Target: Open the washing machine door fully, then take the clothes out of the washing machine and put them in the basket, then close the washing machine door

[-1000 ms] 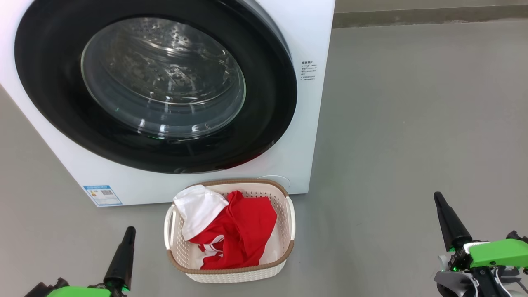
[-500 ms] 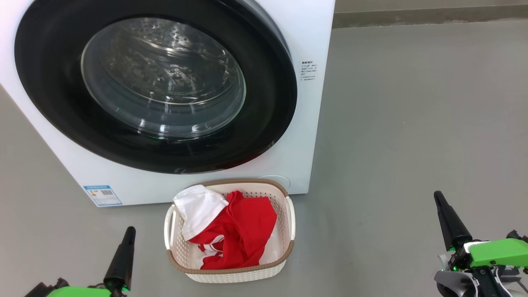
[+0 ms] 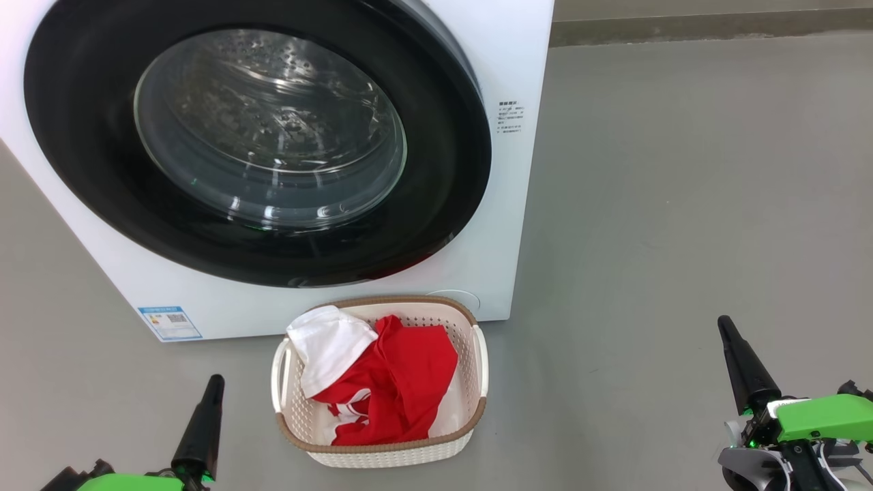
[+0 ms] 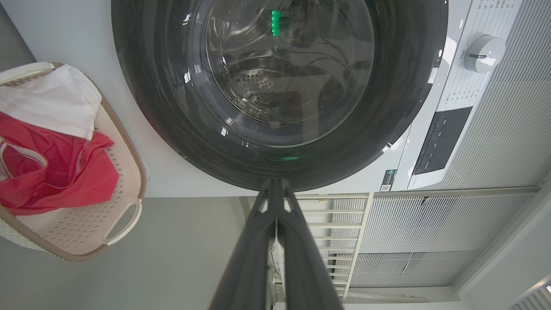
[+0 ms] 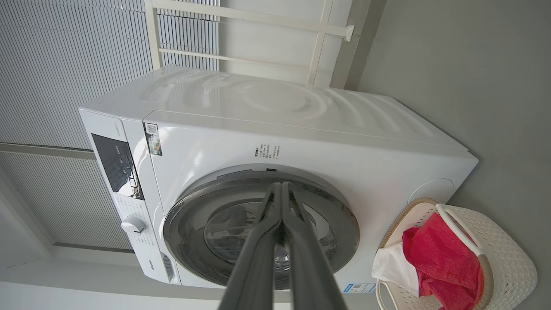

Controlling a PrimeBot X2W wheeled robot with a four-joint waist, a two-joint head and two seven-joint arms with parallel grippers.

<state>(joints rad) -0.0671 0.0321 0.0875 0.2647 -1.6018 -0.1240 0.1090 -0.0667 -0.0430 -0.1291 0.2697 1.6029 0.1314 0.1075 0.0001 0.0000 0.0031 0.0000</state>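
The white washing machine (image 3: 505,204) stands ahead, its round black-rimmed door (image 3: 259,146) lying flat against the front, glass window over the steel drum. Right in front of it on the floor sits the cream basket (image 3: 477,361) with the red and white clothes (image 3: 395,389) piled inside. My left gripper (image 3: 213,380) is low at the left of the basket, shut with nothing in it. My right gripper (image 3: 724,324) is far off to the right, also shut and holding nothing. The left wrist view has the door (image 4: 172,129) and basket (image 4: 125,219); the right wrist view has the machine (image 5: 301,142) and clothes (image 5: 443,258).
Grey floor (image 3: 682,204) spreads wide to the right of the machine. A white control panel with a dial (image 4: 484,47) tops the machine's front. Ribbed white wall panels and a white railing (image 4: 344,224) stand beside and behind it.
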